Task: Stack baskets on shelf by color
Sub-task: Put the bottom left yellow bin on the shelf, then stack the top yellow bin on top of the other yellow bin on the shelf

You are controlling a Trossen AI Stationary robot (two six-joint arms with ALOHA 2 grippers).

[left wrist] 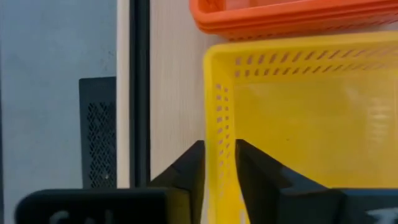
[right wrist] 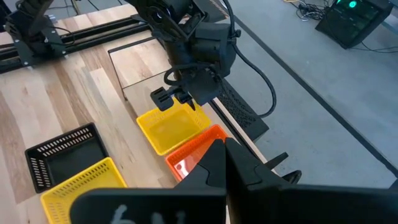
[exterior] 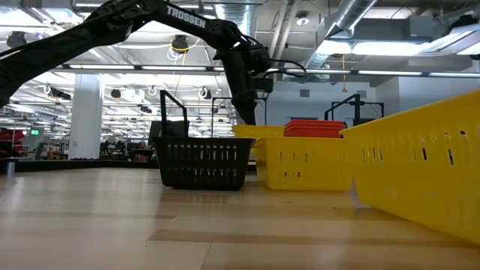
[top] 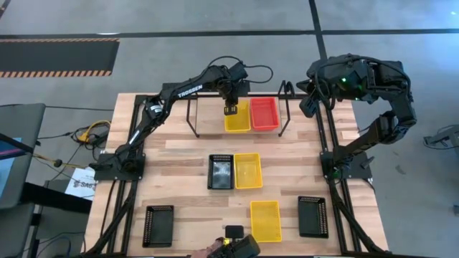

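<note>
My left gripper [top: 231, 110] reaches over the shelf [top: 192, 118] at the table's far edge and is letting go of a yellow basket [top: 237, 118]. That basket sits level beside a stack of red baskets [top: 264, 113] on the shelf. A black basket [top: 221, 172] and a yellow one [top: 248, 170] lie side by side mid-table. Another yellow basket [top: 265, 218] and two black ones [top: 313, 216] [top: 158, 224] rest near the near edge. My right gripper [right wrist: 224, 146] is shut and waits folded back by the far right corner. My left gripper [left wrist: 219, 146] straddles the yellow basket's far short wall [left wrist: 221, 124], toward its left end. One finger [left wrist: 249, 168] is inside the basket and one [left wrist: 189, 171] outside. The fingers come from above, pointing down. The basket rests level on the shelf next to the red stack.
The shelf's looped uprights [top: 287, 93] stand at both ends of the rack. Arm frames run along the table's left and right sides. A dark device [top: 235, 244] sits at the near edge. Bare wood lies between the shelf and the mid-table baskets.
</note>
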